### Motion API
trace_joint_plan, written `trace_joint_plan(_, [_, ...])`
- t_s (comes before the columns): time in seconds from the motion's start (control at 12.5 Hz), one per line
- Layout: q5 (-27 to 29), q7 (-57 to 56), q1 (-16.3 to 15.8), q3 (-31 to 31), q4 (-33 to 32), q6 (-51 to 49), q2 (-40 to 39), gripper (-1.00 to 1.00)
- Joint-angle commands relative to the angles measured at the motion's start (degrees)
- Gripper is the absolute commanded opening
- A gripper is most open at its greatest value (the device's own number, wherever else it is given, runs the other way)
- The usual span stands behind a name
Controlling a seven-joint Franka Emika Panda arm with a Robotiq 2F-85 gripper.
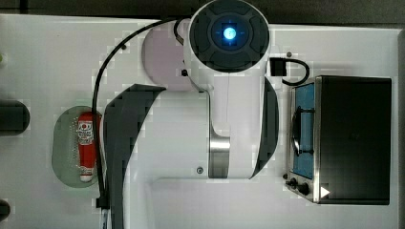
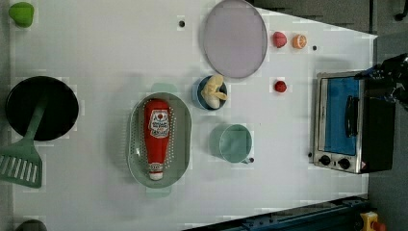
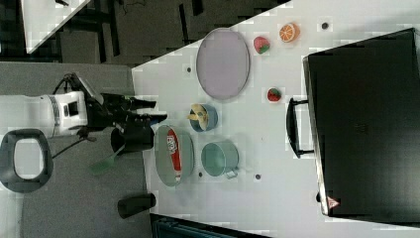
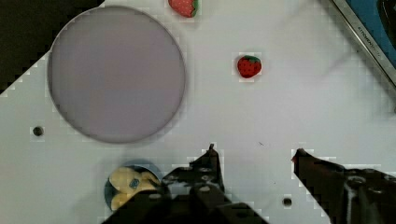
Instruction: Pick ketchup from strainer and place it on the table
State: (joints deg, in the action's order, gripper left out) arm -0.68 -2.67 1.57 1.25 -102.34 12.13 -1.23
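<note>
The ketchup (image 2: 157,138) lies flat inside the strainer (image 2: 136,149), along its long axis, with the white cap toward the left view's bottom and the label facing up; in the top view the same bottle (image 1: 86,145) rests in the strainer (image 1: 64,148) near the top view's left, partly behind a dark cable. There is one ketchup bottle and one strainer, and the strainer stands on the white surface (image 2: 96,57). Just beside the strainer, toward the left view's right, are one green mug (image 2: 235,143) and one small blue bowl (image 2: 198,94) that holds a yellow thing (image 2: 213,89) which I cannot identify. Further on lies one round grey plate (image 2: 234,38). I count two strawberries (image 2: 279,39) (image 2: 280,86) and one orange half (image 2: 299,42) near the plate. One toaster oven (image 2: 349,122) with a blue door stands at the left view's right edge. At the left view's left are one black pan (image 2: 53,103), one green spatula (image 2: 21,161) that reaches over the pan, and one small green thing (image 2: 21,13) in the corner. The jaws (image 4: 254,156) are open and hold nothing; in the wrist view they hang above bare surface, with the plate (image 4: 116,72), one strawberry (image 4: 249,66) and the bowl (image 4: 111,196) around them, well apart from the ketchup. In the right view the jaws (image 3: 153,110) are above the surface's edge close to the strainer (image 3: 161,153).
</note>
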Motion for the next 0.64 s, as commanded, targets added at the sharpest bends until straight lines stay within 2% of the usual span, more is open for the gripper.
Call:
trace_joint_plan(0.08, [1.50,9.39,5.70,2.48,-5.48,-7.59,13.74,0.59])
trace_joint_plan(0.24, [1.53,9.39,5.34,4.59,-5.48,-7.42,13.31,0.99])
trace_joint_plan(0.64, [1.53,9.39,4.68,15.35,-5.46,-7.19,10.89,1.00])
